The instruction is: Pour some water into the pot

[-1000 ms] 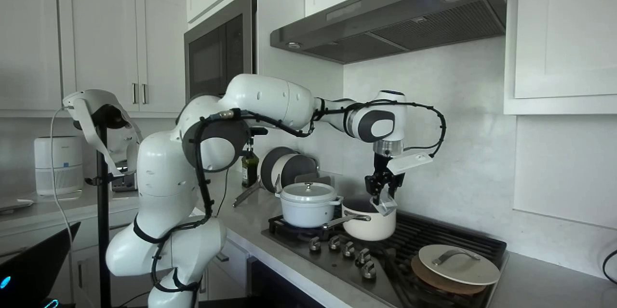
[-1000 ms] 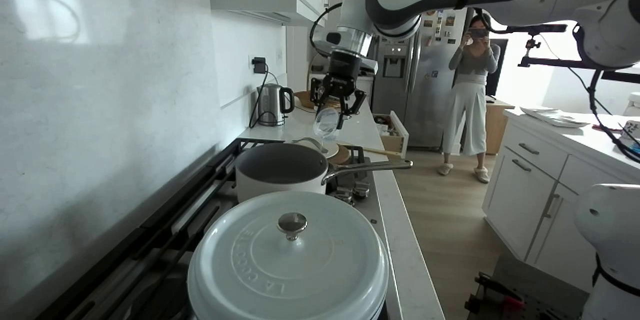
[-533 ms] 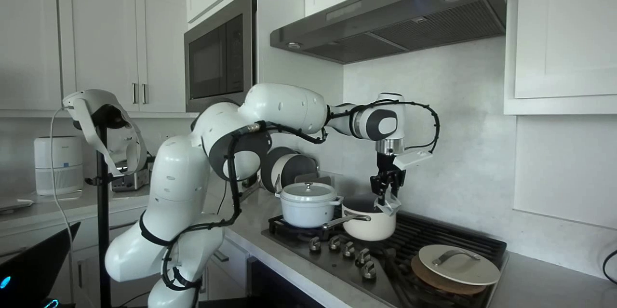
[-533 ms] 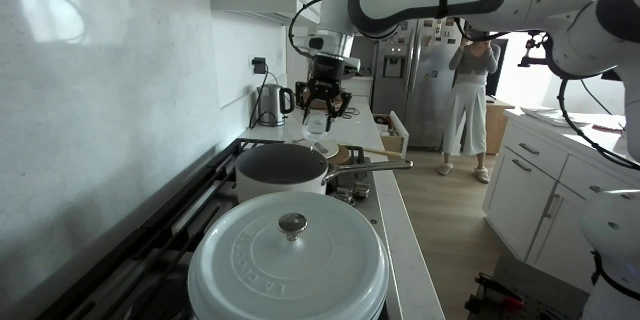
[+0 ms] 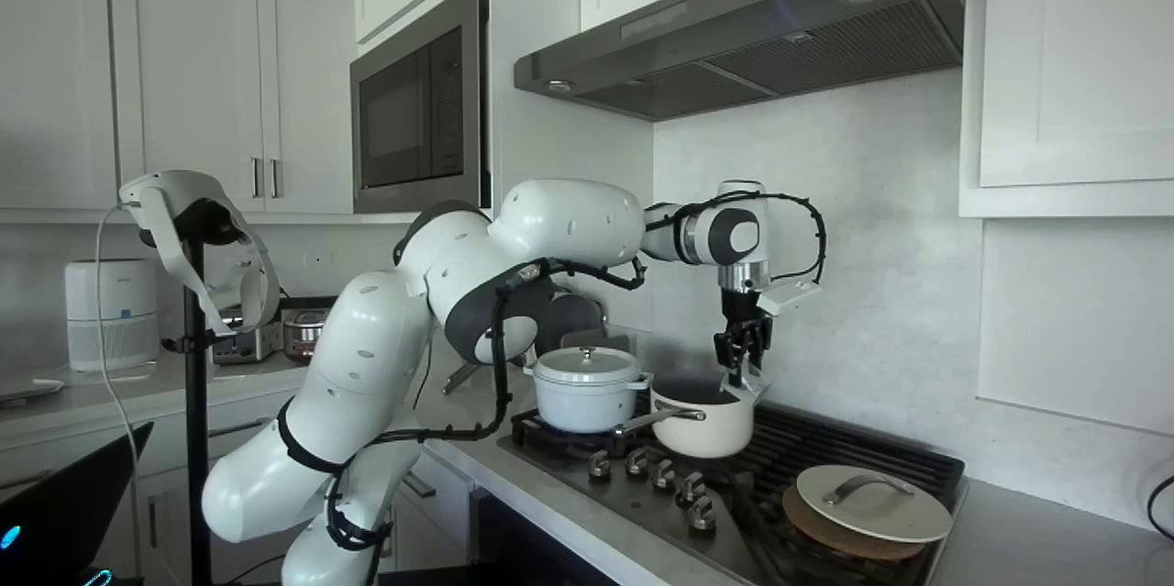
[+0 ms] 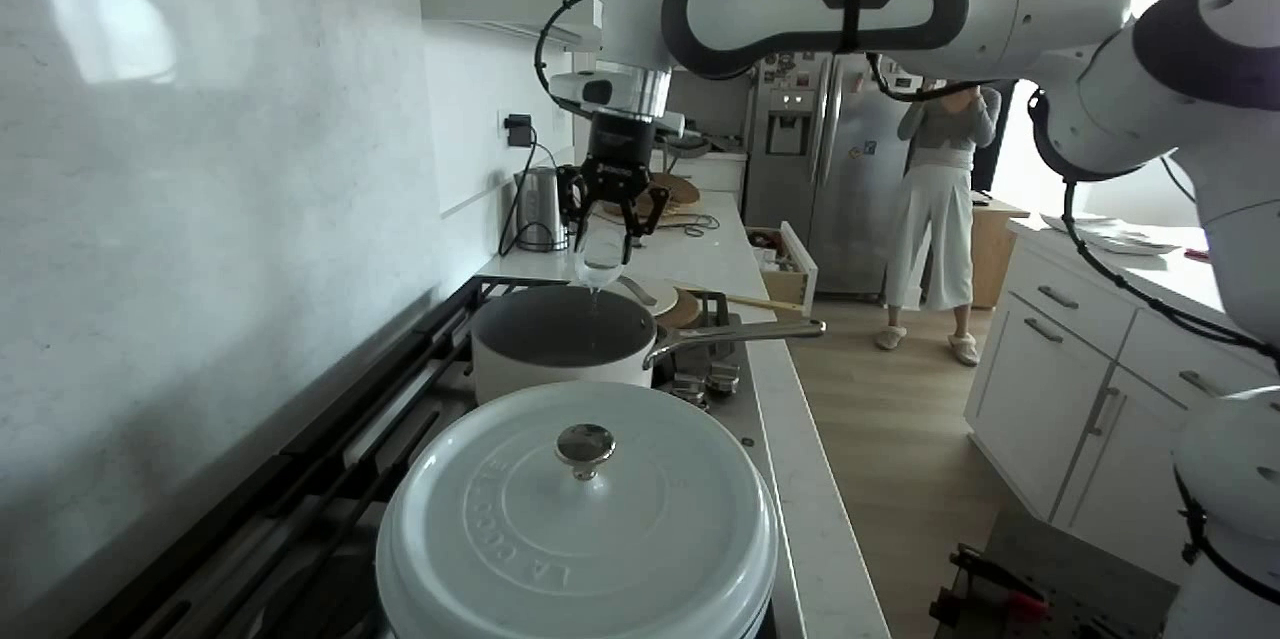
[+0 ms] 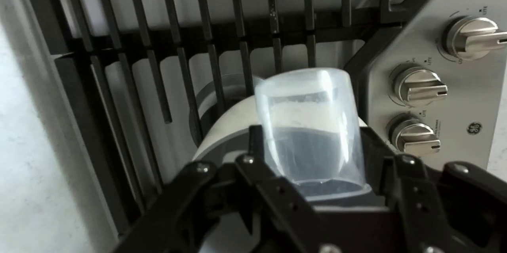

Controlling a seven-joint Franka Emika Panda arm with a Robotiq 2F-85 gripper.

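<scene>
A clear cup (image 7: 307, 154) is gripped between the black fingers of my gripper (image 7: 311, 138), one on either side. It is tipped so that its open rim points down toward the pot (image 7: 227, 120), a cream saucepan with a dark inside. In an exterior view, the cup (image 6: 600, 264) is above the far part of the pot (image 6: 540, 379), and a thin stream of water (image 6: 593, 307) drops from it into the pot. My gripper (image 5: 743, 373) stands over the pot's edge in an exterior view. How much water the pot holds cannot be seen.
A lidded white pot (image 5: 587, 403) stands beside the saucepan, whose metal handle (image 6: 745, 331) reaches over the counter edge. A lid (image 5: 880, 503) lies on a round board on the grates. The range hood (image 5: 761, 45) is above. A kettle (image 6: 540, 209) and a person (image 6: 945, 199) are farther back.
The arm has reached forward, carrying the cup toward the wall and over the pot. The cup tips further, and a water stream now falls into the pot.
</scene>
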